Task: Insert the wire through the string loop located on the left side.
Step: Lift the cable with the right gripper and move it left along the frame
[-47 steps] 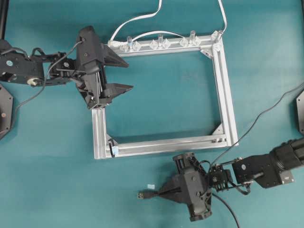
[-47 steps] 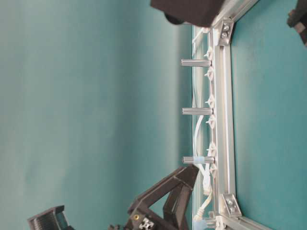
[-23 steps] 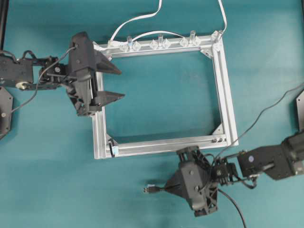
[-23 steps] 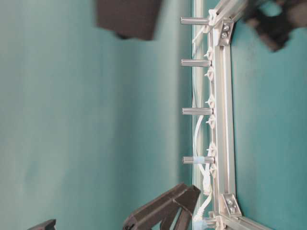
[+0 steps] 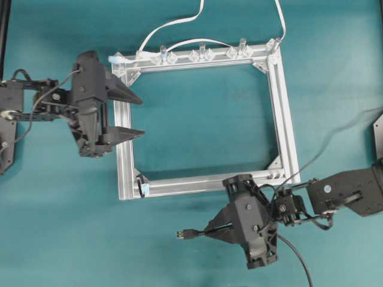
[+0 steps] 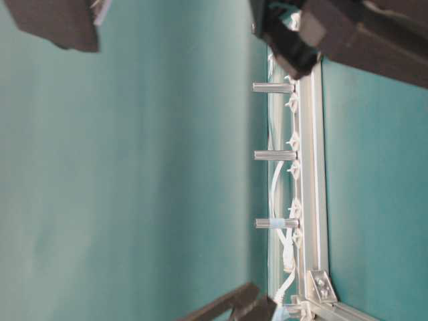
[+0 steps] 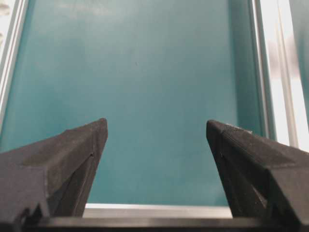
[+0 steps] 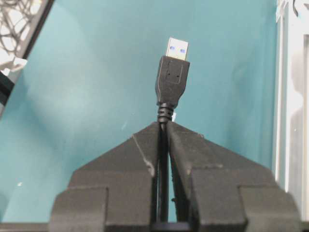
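In the overhead view my right gripper [image 5: 207, 231] sits below the aluminium frame's front rail [image 5: 203, 182], shut on the wire. The wire's black plug [image 5: 187, 234] sticks out to the left with its metal tip free. From the right wrist view the plug [image 8: 172, 77] stands just beyond my closed fingertips [image 8: 163, 126], and the cable runs back between them. The string loop [image 5: 142, 186] is a tiny dark ring with a pale-blue bit at the frame's front-left corner, left of and above the plug. My left gripper [image 5: 142, 117] is open and empty over the frame's left rail.
Clear pegs [image 5: 201, 51] stand along the frame's far rail, and a flat white cable [image 5: 173, 24] lies behind it. In the table-level view the pegs [image 6: 274, 155] jut sideways from that rail. The left wrist view shows teal mat inside the frame rails [image 7: 159, 210].
My left gripper has slid left, from the frame's far-left corner to its left rail, and is still open. My right gripper has carried the wire up towards the front rail.
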Robot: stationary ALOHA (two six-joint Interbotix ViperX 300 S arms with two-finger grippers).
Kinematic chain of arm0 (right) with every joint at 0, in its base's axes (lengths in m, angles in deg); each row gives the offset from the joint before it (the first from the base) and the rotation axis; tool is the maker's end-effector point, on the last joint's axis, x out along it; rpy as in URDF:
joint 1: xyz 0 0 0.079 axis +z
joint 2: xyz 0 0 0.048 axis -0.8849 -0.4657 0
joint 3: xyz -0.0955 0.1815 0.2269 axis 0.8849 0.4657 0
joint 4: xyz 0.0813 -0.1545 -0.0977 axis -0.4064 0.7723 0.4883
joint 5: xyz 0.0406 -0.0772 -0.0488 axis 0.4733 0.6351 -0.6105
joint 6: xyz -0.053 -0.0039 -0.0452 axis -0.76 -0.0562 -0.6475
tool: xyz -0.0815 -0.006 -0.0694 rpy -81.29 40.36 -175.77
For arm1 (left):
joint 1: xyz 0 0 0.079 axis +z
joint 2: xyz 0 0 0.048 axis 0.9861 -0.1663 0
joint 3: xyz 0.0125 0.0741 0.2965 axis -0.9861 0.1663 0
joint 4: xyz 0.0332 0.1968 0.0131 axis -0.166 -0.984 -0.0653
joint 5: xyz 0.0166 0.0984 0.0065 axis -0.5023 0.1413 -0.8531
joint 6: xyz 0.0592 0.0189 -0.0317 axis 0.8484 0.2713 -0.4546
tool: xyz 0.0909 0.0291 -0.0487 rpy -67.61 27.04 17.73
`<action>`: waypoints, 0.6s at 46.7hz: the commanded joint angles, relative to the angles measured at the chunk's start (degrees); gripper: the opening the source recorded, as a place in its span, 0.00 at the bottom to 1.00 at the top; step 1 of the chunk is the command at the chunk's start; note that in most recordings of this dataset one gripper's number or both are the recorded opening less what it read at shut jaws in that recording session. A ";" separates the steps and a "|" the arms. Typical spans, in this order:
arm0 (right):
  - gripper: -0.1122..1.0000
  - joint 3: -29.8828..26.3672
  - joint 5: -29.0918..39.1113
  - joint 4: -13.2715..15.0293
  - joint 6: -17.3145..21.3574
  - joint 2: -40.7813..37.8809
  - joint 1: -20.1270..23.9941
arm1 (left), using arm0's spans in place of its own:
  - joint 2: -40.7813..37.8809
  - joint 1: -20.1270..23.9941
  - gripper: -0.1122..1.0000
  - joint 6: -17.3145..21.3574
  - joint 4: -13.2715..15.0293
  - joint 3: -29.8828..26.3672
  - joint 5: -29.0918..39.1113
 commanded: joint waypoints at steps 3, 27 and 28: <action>0.17 -0.53 0.53 0.35 -0.09 2.64 -0.26 | 3.08 -0.35 0.86 0.26 -0.26 0.53 1.14; 0.17 -0.53 0.70 1.05 -0.09 2.99 -2.11 | 10.63 -2.11 0.86 0.18 -0.26 4.31 6.50; 0.17 -0.62 0.70 1.14 -0.09 2.99 -2.29 | 10.81 -2.37 0.86 0.09 -0.26 4.39 6.77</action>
